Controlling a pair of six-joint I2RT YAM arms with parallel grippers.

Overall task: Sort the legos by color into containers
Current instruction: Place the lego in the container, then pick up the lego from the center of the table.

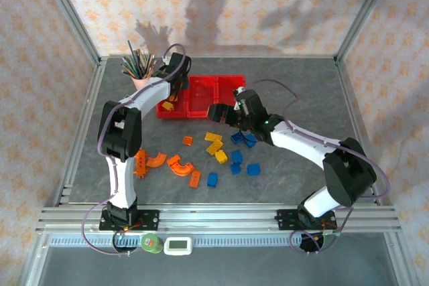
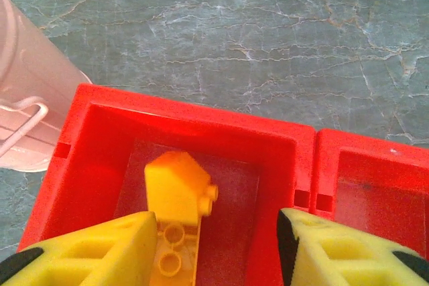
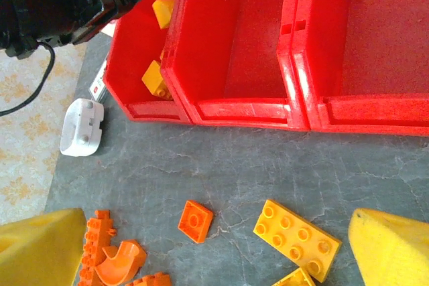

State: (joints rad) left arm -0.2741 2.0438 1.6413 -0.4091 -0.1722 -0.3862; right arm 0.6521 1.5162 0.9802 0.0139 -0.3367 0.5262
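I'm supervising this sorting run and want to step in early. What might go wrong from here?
1. The yellow brick lies right beside a finger of the open left gripper in the left bin; lifting may drag it out.
2. The right gripper, open, hangs near that bin; the arms may collide.
3. An orange tile lies close to the yellow plate; a grab may catch both.

containers (image 3: 244,108) are glossy red plastic, smooth, light glinting off the rims. legos (image 3: 296,239) same deal, shiny hard plastic. bench (image 2: 268,31) is a matt grey stone-look sheet with pale veins. jaws are matt yellow plastic, cup (image 2: 27,98) frosted pink plastic, rails (image 1: 221,216) brushed metal
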